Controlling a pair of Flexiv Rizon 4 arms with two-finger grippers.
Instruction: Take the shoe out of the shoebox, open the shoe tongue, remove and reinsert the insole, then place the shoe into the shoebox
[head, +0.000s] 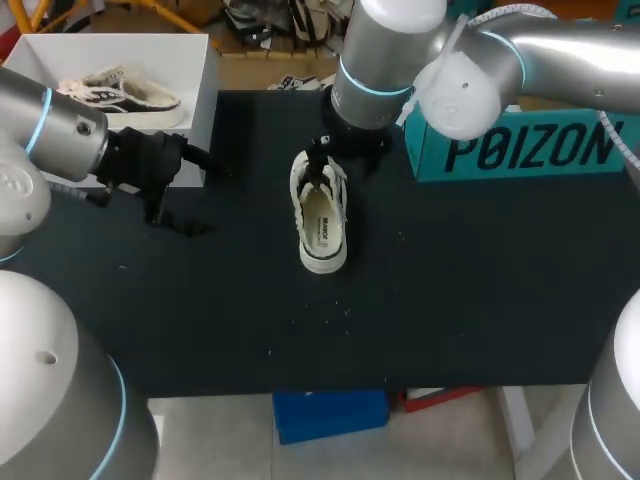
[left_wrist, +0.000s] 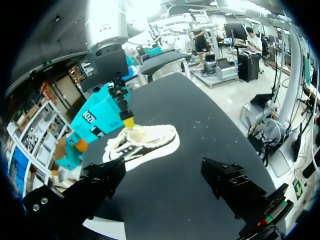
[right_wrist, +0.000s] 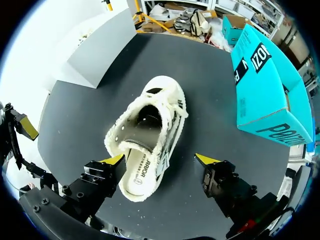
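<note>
The shoe (head: 322, 213) lies out on the surface, right of the white shoebox (head: 203, 90): removal done. Right fingers (right_wrist: 113, 161) spread open over it, left fingers (left_wrist: 100, 186) open beside the shoebox. Insole (right_wrist: 144, 172) sits inside; the rest likely remains.

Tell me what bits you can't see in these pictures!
Head view: the right fingers cover the front of the shoe.
Right wrist view: inside the shoe's toe is too dark to see.
Head view: the left arm hides a corner of the white box; the right arm hides part of the teal box.
</note>
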